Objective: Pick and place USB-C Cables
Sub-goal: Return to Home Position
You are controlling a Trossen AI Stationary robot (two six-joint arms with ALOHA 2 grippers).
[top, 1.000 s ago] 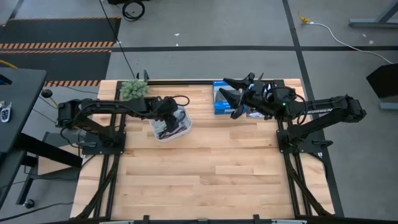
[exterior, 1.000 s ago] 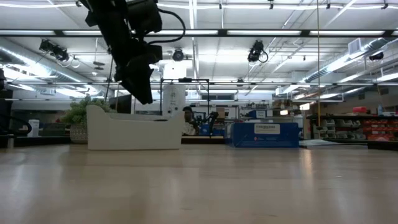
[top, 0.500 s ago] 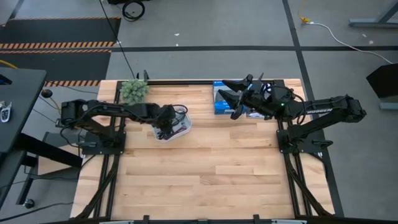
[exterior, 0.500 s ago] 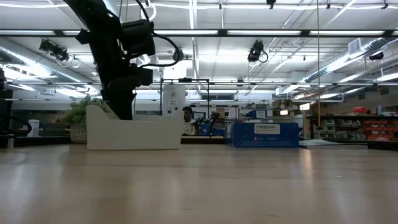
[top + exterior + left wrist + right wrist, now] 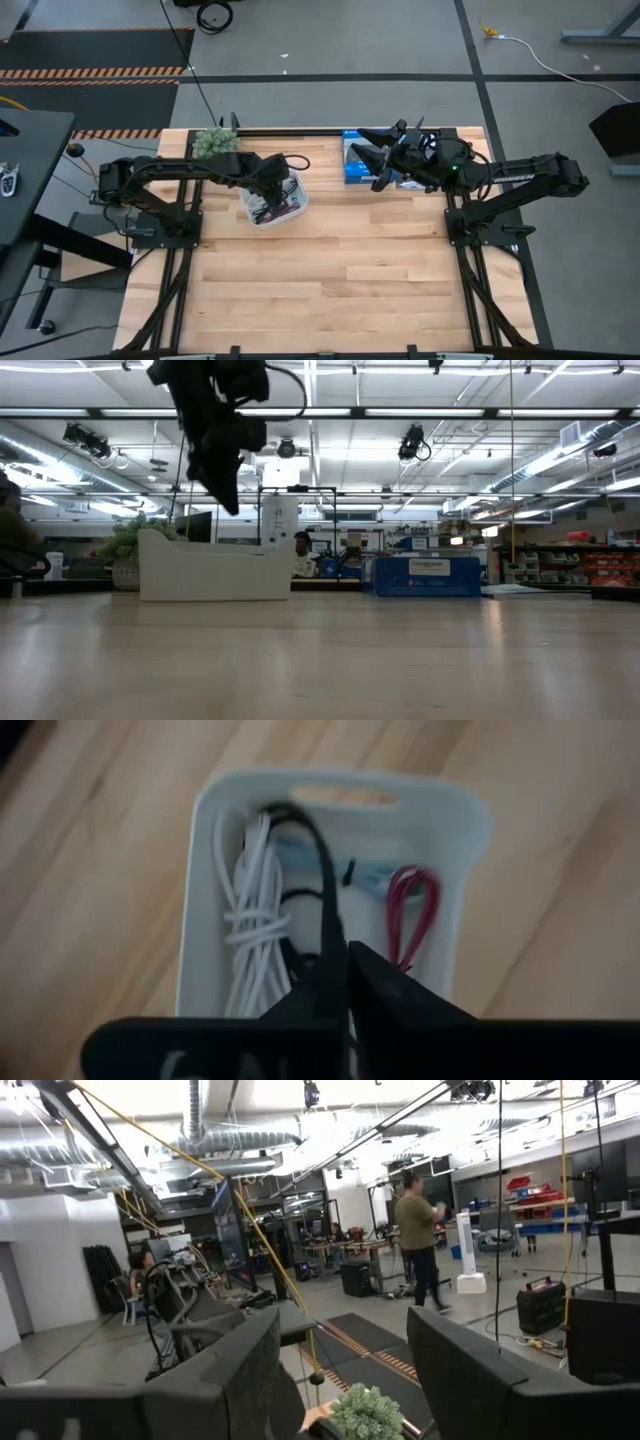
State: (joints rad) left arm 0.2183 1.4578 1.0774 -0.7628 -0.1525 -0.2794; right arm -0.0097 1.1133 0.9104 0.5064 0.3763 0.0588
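Observation:
A white bin [image 5: 290, 205] [image 5: 460, 850] [image 5: 215, 565] stands on the table's far left part. In it lie a white cable [image 5: 255, 910], a dark red cable [image 5: 410, 910], a grey-blue cable [image 5: 300, 850] and a black cable [image 5: 322, 880]. My left gripper [image 5: 268, 185] [image 5: 345, 970] [image 5: 230, 500] hangs above the bin, shut on the black cable. My right gripper [image 5: 375, 160] [image 5: 345, 1380] waits open above the blue box [image 5: 352, 172] at the far right. My left gripper pinches a strand of the black cable [image 5: 328, 945] between its two fingers, coming from above and pointing down. From the fingers the cable runs down into the bin, where its looped end [image 5: 290, 817] lies beside the white cable.
A small green plant [image 5: 215, 143] [image 5: 365, 1415] stands at the table's far left corner, just behind the bin. A blue box [image 5: 425, 575] stands at the far edge. Bare wood spreads over the whole near half of the table [image 5: 330, 290]. People show in the room beyond.
My left gripper has gone down into the white bin and come up again; it now hangs above the bin's rim, about as high as before.

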